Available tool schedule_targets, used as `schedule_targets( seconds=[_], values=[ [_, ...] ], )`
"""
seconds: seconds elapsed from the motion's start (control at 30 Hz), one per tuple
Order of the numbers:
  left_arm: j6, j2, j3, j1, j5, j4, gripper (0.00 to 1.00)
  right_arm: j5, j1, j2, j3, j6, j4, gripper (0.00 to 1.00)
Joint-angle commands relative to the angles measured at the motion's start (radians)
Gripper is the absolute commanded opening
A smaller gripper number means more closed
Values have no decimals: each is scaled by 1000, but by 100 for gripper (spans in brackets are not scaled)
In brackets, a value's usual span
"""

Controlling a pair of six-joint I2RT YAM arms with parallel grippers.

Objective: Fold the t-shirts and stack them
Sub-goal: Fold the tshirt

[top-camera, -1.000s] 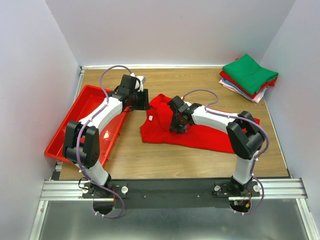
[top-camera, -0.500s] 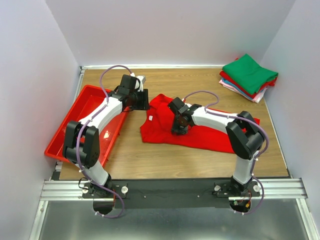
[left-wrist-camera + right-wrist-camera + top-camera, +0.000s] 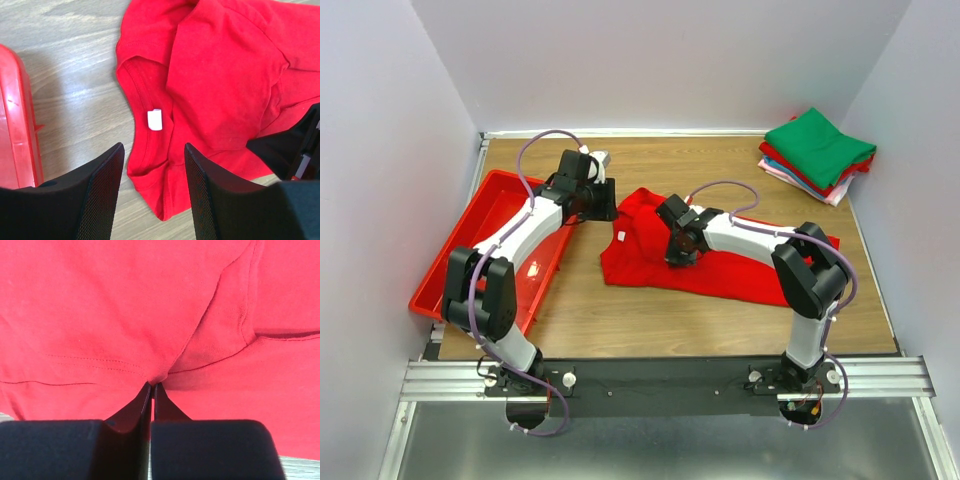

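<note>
A wood-grain table boxed in by pale walls carries the work. The bright red soft cloth t-shirt (image 3: 640, 262) lies opened out at mid-table. Its long axis runs across the table, from the collar on the left to the hem on the right.

The right gripper (image 3: 152, 387) is down on the cloth, jaws pressed together with a small ridge of red fabric pinched at their tips. It looks to be near a sleeve join, though the close view makes that hard to confirm.

The left gripper (image 3: 152, 150) hangs above the table, jaws apart and holding nothing. The collar, with its small white neck tag (image 3: 155, 119), lies just ahead of its fingertips, so this arm is the nearer one to the neck end.

The stack of folded t-shirts topped in green (image 3: 817, 150) sits well off to the far right of the right gripper. The red plastic tray (image 3: 490, 205) lies to the left of the left gripper. The fold likely turns on carrying the pinched part along that long axis.
</note>
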Motion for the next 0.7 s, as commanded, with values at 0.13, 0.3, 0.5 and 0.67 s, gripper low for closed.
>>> schedule_targets(
  seconds=[0.13, 0.3, 0.5, 0.67],
  values=[
    [36, -31, -57, 0, -47, 20, 59, 55, -49, -101, 16, 33, -48, 2],
    [50, -8, -57, -12, -24, 31, 58, 42, -138, -165, -9, 41, -49, 2],
    [51, 54, -7, -58, -16, 50, 58, 45, -220, -157, 4, 32, -49, 2],
    [48, 118, 36, -103, 2, 67, 57, 60, -286, -127, 25, 18, -47, 1]
  ],
)
